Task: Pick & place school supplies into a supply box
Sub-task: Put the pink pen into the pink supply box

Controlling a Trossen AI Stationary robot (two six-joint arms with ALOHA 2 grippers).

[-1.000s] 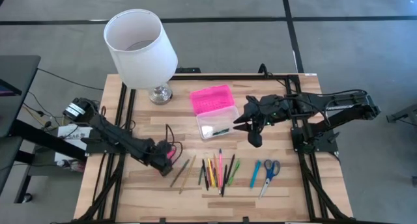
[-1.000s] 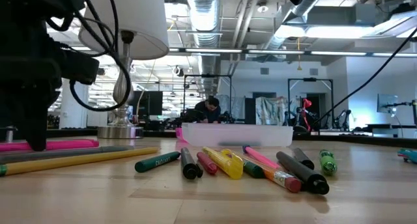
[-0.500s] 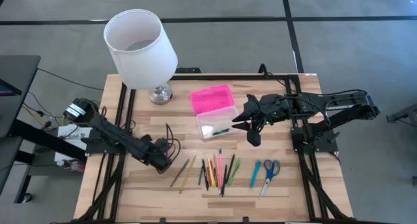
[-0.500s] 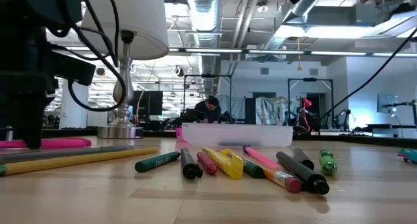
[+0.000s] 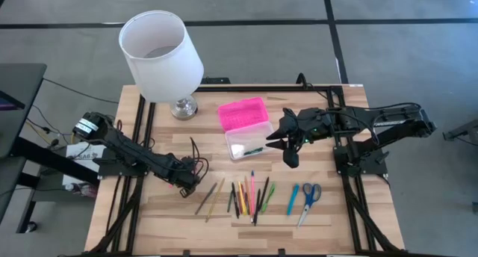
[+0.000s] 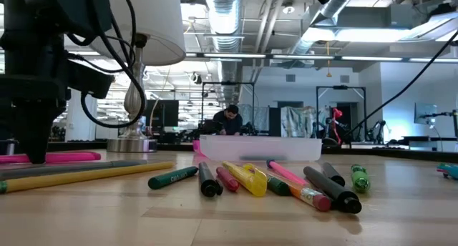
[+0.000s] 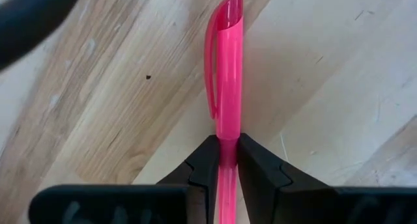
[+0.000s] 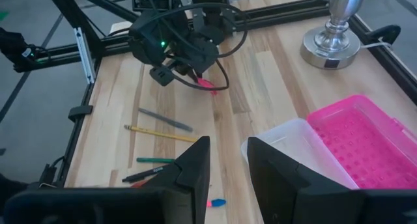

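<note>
Gripping a pink pen flat on the tabletop near its left edge, the left gripper has both fingers pinched on it. Right gripper hovers fingers apart beside the supply box mid-table, toward the far edge.

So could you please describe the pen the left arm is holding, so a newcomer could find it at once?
Start at the white lamp at the table's far left corner and come forward to the left claw. Pinched between its fingers is a pink pen lying on the wood. It lies apart from the row of pens, left of the two pencils.
</note>
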